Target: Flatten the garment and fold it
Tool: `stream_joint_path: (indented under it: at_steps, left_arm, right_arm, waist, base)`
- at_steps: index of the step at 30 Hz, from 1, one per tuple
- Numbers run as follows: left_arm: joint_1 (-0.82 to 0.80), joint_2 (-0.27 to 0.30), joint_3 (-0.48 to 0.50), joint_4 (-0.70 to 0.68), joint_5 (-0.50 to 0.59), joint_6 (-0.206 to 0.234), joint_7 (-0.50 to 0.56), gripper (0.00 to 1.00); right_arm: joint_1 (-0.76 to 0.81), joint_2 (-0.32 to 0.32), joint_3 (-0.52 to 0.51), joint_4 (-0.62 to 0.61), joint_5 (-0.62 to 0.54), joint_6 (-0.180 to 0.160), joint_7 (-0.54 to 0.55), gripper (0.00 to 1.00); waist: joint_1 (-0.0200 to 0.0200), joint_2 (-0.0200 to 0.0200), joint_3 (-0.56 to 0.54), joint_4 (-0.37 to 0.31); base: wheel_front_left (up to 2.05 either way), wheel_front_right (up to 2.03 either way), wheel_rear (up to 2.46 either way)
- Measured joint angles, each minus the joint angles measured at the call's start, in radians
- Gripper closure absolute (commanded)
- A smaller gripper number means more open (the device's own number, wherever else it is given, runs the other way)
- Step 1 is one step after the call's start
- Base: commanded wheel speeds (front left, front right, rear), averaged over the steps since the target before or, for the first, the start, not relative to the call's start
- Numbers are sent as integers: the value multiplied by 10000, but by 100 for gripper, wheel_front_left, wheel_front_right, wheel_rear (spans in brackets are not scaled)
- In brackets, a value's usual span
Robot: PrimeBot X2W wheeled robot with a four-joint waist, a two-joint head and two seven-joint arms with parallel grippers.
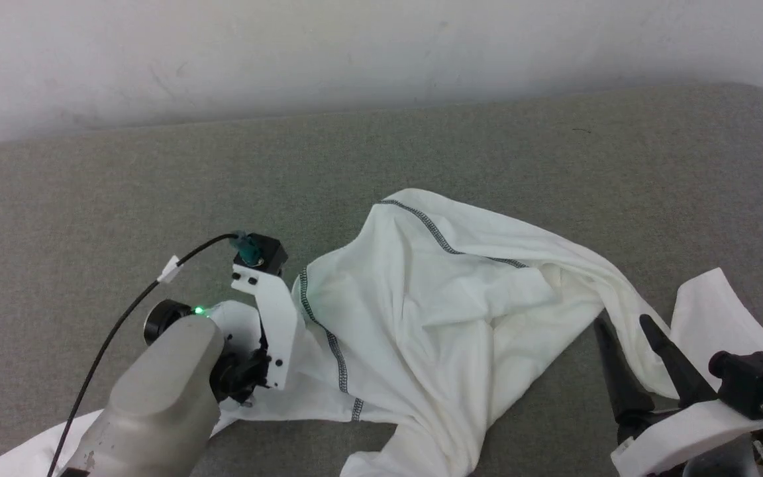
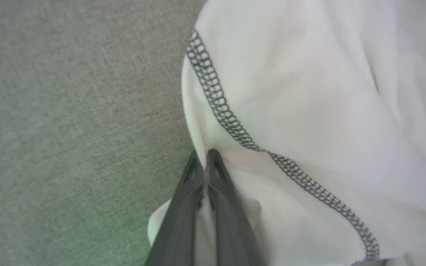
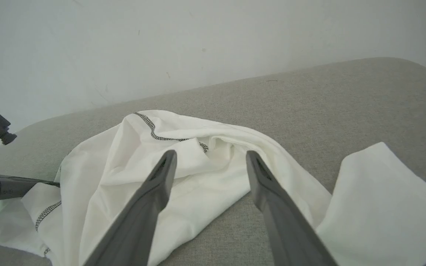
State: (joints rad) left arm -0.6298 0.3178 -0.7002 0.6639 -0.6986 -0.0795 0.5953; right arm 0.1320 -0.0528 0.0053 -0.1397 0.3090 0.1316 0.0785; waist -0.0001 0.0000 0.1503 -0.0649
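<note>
Garment (image 1: 434,298) seen crumpled, bunched on grey counter (image 1: 90,199). Flattening judged barely begun, folding untouched. Left pincer (image 2: 206,157) clamped on garment beside zigzag seam (image 2: 231,125). Right pincer (image 3: 209,155) held apart, empty, above cloth.

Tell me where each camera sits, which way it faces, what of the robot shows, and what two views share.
Head view: on the head, facing forward and down at the shirt on the grey cushion; left forearm, right gripper show.
Left wrist view: on that wrist, facing down along the left gripper, shut on the shirt.
Right wrist view: on that wrist, facing low across the cushion toward the wall; right gripper open.
Shared: head and right wrist views both catch the wall.
</note>
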Motion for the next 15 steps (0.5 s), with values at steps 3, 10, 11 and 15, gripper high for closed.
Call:
stream_joint_path:
  at_steps: [3, 10, 11, 15]
  left_arm:
    - [454, 86, 186, -217, 33, 240, -999, 100]
    - [1404, 391, 863, -1231, 188, 1360, -3181, 100]
    - [1411, 437, 926, -1413, 197, 1430, -3323, 100]
    - [1407, 460, 1097, -2161, 213, 1555, -3651, 100]
  right_arm:
    - [-84, -2, -79, 52, -10, 0, 17, 0]
    - [-1719, -556, -245, 1141, 244, 0, 497, 0]
    - [-2117, -708, -211, 1484, 368, 0, 644, 0]
    - [-3942, -1277, 343, 3106, 991, 0, 1423, 0]
  waist:
    - [1, 0, -147, 15]
    - [1, 0, -248, 270]
    - [1, 0, -224, 328]
    - [1, 0, 2, 530]
  base:
    - [0, 0, 0]
    - [0, 0, 0]
    - [0, 0, 0]
    - [0, 0, 0]
